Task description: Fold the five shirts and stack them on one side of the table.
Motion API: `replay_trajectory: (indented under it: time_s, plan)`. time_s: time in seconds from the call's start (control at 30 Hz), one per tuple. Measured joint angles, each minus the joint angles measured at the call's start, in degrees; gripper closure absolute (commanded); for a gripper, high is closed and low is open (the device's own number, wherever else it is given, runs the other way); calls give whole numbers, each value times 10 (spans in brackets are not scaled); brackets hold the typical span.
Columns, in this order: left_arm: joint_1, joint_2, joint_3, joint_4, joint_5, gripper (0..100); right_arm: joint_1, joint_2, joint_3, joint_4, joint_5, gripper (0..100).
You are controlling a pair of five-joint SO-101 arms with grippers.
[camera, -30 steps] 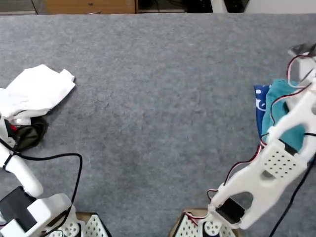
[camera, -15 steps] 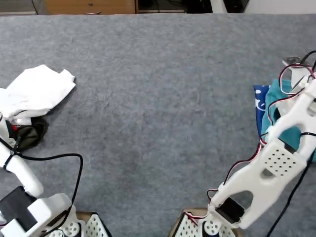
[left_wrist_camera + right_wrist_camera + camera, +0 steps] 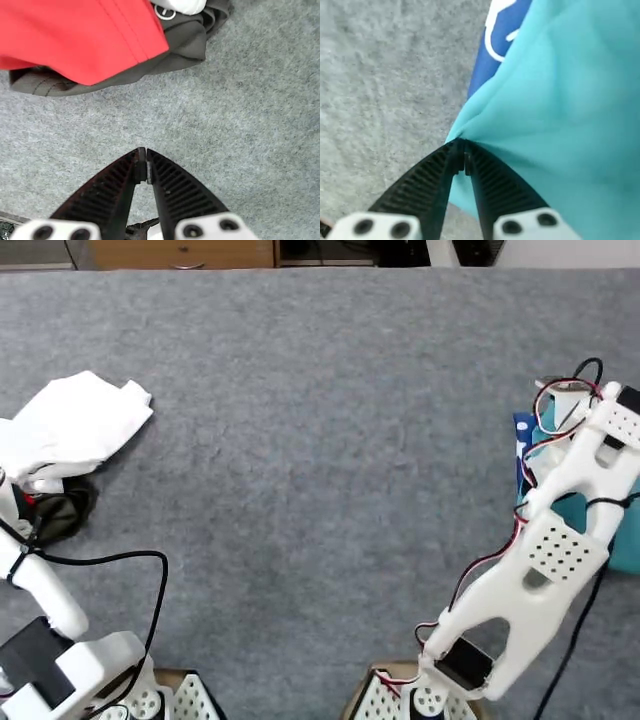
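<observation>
Since the stack seemingly belongs at the counter's (image 3: 320,440) right edge, the right pincer (image 3: 465,157) pinches the teal shirt (image 3: 560,125) over the blue shirt (image 3: 502,35), while the left pincer (image 3: 142,170) hangs closed, empty, near the red shirt (image 3: 75,35) and black shirt (image 3: 185,45).

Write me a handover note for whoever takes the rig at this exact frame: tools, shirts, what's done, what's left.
Left tool: shut, empty, over bare table beside the heap.
Right tool: shut on the edge of the teal shirt.
Shirts: teal shirt lies on the blue shirt at the table edge by the right arm; white shirt, red shirt and dark shirt lie crumpled together by the left arm.
Done: two shirts look stacked; how neatly the teal is folded cannot be told.
Left: settle the teal, then fold the three heaped shirts and stack them.
</observation>
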Motion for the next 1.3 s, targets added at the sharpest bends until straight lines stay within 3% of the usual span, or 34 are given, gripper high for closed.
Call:
replay_trajectory:
  time_s: [0.43,0.63,0.83,1.03,1.3]
  plan:
    - [0,0,-11,0,0,979,-1,-206,7,0,0,996]
    - [0,0,-84,0,-4,954,-36,-338,134,0,0,996]
    - [0,0,-133,-11,-116,812,-88,-497,328,0,0,996]
    - [0,0,-91,-139,-236,808,-127,-612,484,0,-51,996]
    - [1,4,86,-384,-348,807,-132,-664,557,0,-136,996]
